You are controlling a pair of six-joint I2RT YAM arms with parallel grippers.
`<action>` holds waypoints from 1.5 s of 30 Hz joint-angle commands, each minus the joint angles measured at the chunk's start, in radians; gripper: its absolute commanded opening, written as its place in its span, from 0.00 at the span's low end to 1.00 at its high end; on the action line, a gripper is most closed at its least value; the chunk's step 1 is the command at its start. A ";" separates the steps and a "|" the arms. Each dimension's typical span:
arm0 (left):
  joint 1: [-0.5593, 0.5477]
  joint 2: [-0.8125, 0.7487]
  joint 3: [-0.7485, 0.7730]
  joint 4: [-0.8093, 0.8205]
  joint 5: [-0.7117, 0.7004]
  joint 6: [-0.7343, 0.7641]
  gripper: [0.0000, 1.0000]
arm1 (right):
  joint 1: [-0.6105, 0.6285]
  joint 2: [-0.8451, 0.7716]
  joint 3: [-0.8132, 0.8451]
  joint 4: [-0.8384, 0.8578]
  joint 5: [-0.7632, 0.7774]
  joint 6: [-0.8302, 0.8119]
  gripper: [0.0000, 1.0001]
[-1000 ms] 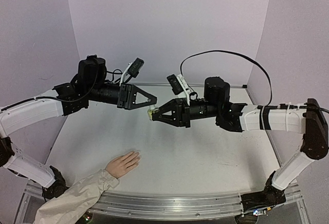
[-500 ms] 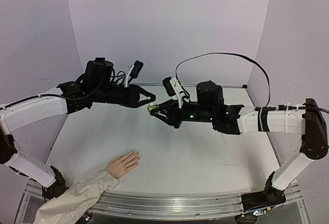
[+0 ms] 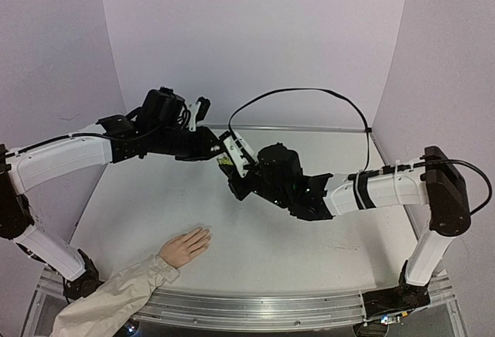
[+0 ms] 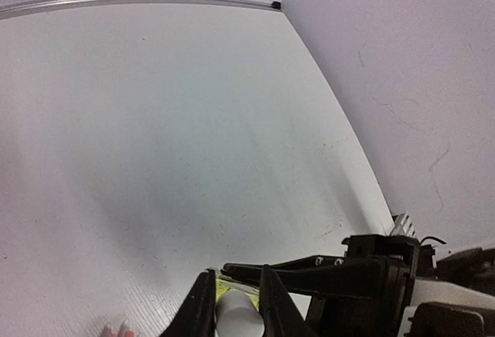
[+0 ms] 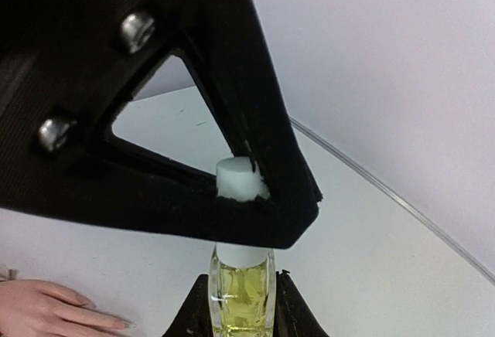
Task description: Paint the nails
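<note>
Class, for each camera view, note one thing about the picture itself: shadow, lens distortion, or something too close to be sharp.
Top external: soft even light, only faint shadows under the arms on the table, whose front rail bows. Left wrist: the table's far edge curves; a broad soft shadow crosses it. Right wrist: the left gripper looms huge, dark and soft-edged over the bottle.

Bottle: clear glass, yellow-green liquid, upright, raised above table.
Cap: white, on bottle.
Table: white, matte.
Walls: pale lilac.
Rail: aluminium, along table's near edge.
</note>
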State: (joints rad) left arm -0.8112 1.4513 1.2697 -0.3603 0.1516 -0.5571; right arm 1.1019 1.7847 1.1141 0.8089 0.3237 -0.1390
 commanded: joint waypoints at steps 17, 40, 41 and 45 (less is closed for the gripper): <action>0.043 -0.136 -0.133 0.402 0.631 0.037 0.59 | -0.288 -0.252 -0.115 0.206 -1.302 0.583 0.00; 0.000 -0.103 -0.112 0.285 0.276 0.050 0.00 | -0.076 -0.195 -0.041 -0.147 -0.150 0.094 0.00; 0.001 -0.093 -0.101 0.253 0.226 0.039 0.00 | -0.027 -0.163 -0.016 -0.140 0.063 0.037 0.00; -0.003 -0.050 -0.044 0.154 0.104 -0.001 0.00 | 0.060 -0.024 0.066 -0.011 0.443 -0.119 0.00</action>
State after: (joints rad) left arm -0.7860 1.3674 1.1294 -0.1421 0.3599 -0.4641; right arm 1.0767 1.6566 1.0870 0.7002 0.1764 0.0570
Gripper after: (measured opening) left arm 0.130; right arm 0.226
